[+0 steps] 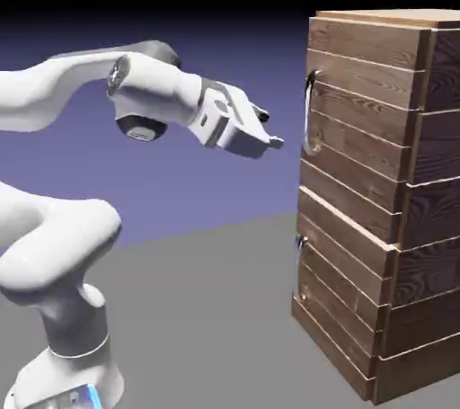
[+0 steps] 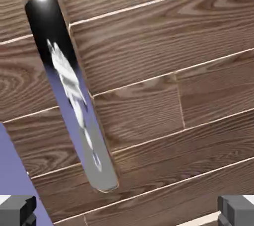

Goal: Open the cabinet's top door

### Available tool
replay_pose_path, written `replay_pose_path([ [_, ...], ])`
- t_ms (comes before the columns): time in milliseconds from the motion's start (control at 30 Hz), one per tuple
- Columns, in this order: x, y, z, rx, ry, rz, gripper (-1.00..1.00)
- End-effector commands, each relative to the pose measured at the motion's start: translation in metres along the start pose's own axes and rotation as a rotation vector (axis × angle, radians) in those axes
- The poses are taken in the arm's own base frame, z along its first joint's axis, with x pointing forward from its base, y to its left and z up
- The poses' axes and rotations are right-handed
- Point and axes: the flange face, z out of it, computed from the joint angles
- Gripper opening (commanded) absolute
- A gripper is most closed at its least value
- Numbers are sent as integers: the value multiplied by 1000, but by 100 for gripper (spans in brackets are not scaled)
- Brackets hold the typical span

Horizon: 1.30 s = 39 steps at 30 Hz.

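**Open claw level with the top door's handle, not touching**

The top door (image 1: 359, 102) fills the upper front of the cabinet (image 1: 404, 218), which stands on the grey table (image 1: 207, 308) at the right of the exterior view. The door sits flush with the cabinet's front, its brown planks running level. Its long curved silver handle (image 1: 308, 111) is fixed upright along the door's edge nearest the arm. In the hand view the same handle (image 2: 69, 91) runs slanted across the planks at the picture's left, shiny and mirroring the white arm.

Below the top door lies the shorter lower door (image 1: 337, 308), with a small handle (image 1: 300, 244) on its near edge.

The gripper (image 1: 269, 133) hangs in the air just short of the long handle, at about the handle's mid height, pointing toward the cabinet. A clear gap of backdrop separates them. Its two fingers (image 2: 17, 209) stand wide apart at the hand view's bottom corners, with nothing between them.

The white arm (image 1: 54, 218) rises from the lower left, away from the cabinet.
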Motion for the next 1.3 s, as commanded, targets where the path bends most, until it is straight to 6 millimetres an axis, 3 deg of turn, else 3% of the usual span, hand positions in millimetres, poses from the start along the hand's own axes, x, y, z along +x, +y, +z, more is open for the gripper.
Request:
replay_pose_path([
  [0,-2,-1,0,16,10,-6,0],
  [633,-19,3,39,276,204,-247,0],
  [800,-11,-12,86,277,204,-248,0],
  [833,-11,-12,86,277,204,-248,-100],
  [1267,25,33,30,461,-37,-298,-100],
])
